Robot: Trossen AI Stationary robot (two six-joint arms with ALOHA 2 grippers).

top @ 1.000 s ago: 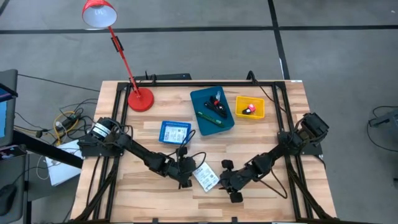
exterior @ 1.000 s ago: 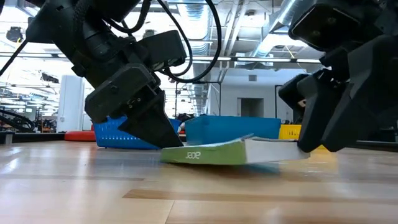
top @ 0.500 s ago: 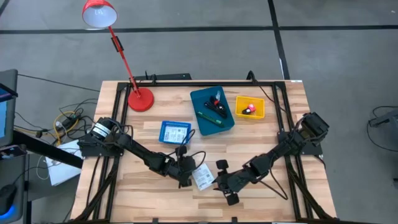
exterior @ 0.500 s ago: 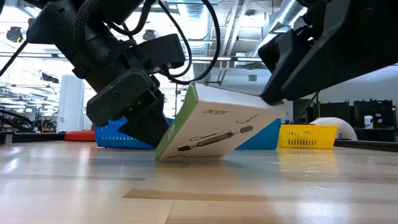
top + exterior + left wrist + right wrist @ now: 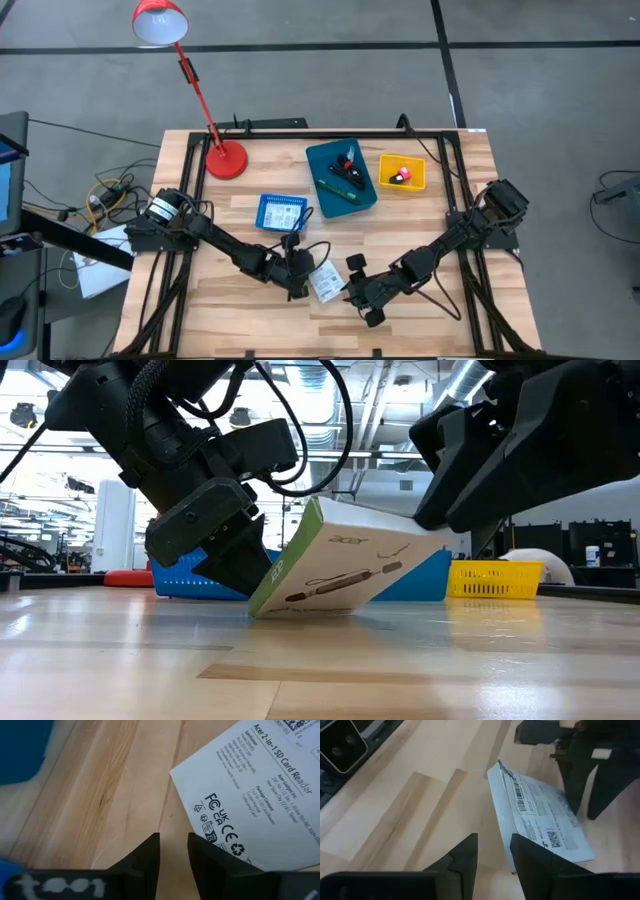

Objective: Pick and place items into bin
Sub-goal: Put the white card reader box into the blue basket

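Near the front edge of the table [image 5: 200,300], about midway along it, a white flat packet [image 5: 326,284] with black print, barcodes and a green side stripe stands tilted: in the low view its lower edge rests on the wood while the upper edge leans up toward the right tool [image 5: 356,292]. The left tool [image 5: 300,285] presses at the packet's lower, green-striped side; its fingers [image 5: 145,855] are set to a narrow gap with nothing between them. The right tool sits just beside the packet's raised edge, its fingers [image 5: 465,855] also narrowly apart and closed on nothing that shows. Toward the back edge, a teal bin [image 5: 318,160] holds black pieces with red accents [image 5: 349,168] and a green pen [image 5: 332,188] lying diagonally. Just beside it, a small yellow bin [image 5: 385,182] holds a pink bit [image 5: 404,175]. A blue basket [image 5: 282,213] sits nearer the middle of the table; it holds something white with print on it. From above, the packet's long axis runs roughly from the back edge to the front edge, slightly slanted. A red lamp [image 5: 226,158] stands near the back left corner.
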